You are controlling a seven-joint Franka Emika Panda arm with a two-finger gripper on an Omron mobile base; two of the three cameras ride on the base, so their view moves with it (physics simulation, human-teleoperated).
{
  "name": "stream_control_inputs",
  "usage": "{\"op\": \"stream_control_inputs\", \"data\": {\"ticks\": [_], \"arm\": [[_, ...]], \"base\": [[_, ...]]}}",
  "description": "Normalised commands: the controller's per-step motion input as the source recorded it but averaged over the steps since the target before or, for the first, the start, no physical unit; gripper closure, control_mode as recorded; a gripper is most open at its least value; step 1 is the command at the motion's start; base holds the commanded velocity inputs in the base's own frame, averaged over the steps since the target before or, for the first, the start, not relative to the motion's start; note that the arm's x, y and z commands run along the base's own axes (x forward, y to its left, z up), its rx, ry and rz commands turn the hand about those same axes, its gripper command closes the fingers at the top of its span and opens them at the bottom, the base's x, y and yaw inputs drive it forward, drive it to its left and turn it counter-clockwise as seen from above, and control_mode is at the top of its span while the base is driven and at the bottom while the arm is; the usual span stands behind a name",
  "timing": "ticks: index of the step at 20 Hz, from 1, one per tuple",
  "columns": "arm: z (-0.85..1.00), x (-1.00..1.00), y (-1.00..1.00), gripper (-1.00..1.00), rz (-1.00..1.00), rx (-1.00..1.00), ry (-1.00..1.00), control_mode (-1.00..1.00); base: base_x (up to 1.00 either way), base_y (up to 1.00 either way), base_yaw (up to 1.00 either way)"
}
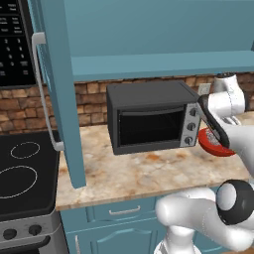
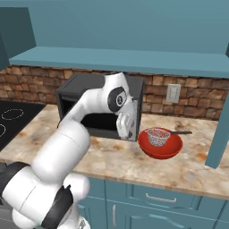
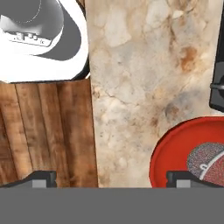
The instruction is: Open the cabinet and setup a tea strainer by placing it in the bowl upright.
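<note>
The tea strainer point(image 2: 157, 136) sits upright, it seems, in the red bowl point(image 2: 160, 147) beside the toaster oven point(image 1: 149, 116). The gripper point(image 3: 109, 177) is wide open, holding nothing. It should lift away slowly without bumping the bowl.

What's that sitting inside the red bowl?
A small wire-mesh tea strainer sits upright in the bowl, its thin dark handle sticking out over the rim. The mesh hides the bowl's bottom beneath it.

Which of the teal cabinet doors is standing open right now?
The tall teal wall cabinet door with the long silver bar handle, swung out beside the stove; the lower doors are shut.
</note>
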Motion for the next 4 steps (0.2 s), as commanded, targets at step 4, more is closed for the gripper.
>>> {"op": "stream_control_inputs", "data": {"ticks": [4], "arm": [[0.56, -0.58, 0.41, -1.00, 0.25, -0.03, 0.23, -1.00]], "base": [[0.00, 0.00, 0.00]]}}
